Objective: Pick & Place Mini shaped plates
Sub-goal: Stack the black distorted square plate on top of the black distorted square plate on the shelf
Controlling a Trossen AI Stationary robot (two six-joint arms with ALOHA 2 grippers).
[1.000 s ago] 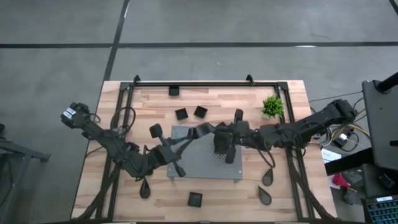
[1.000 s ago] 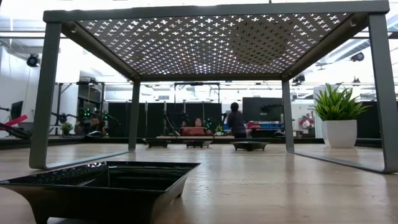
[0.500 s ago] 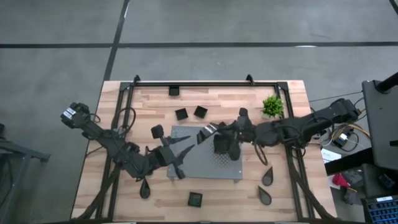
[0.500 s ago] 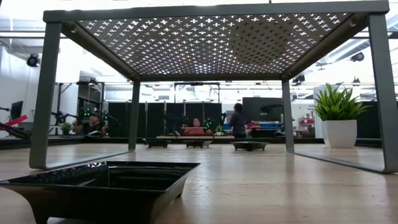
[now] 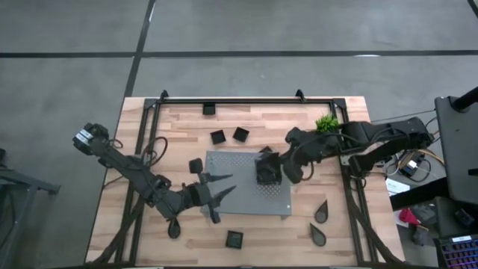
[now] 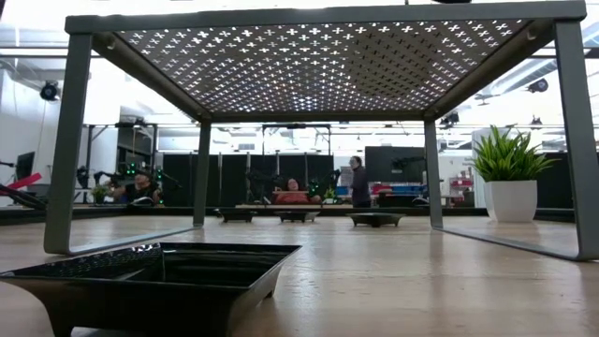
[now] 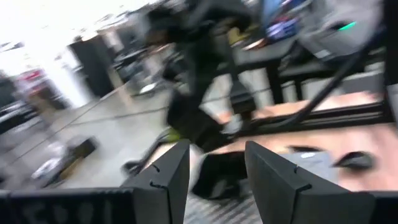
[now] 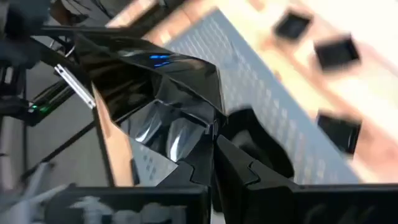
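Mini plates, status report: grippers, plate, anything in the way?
Left gripper open, empty, at the grey board's left edge. Right gripper shut on a black plate over the board. One plate already there. Nothing blocking.

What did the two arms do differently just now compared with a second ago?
The left gripper opened its jaws, apparently letting go of the black dish over the grey board, and sank a little at the board's left edge. The right gripper kept its jaws shut on that dish and pulled it slightly to the right. The plant and the loose dishes stayed put.
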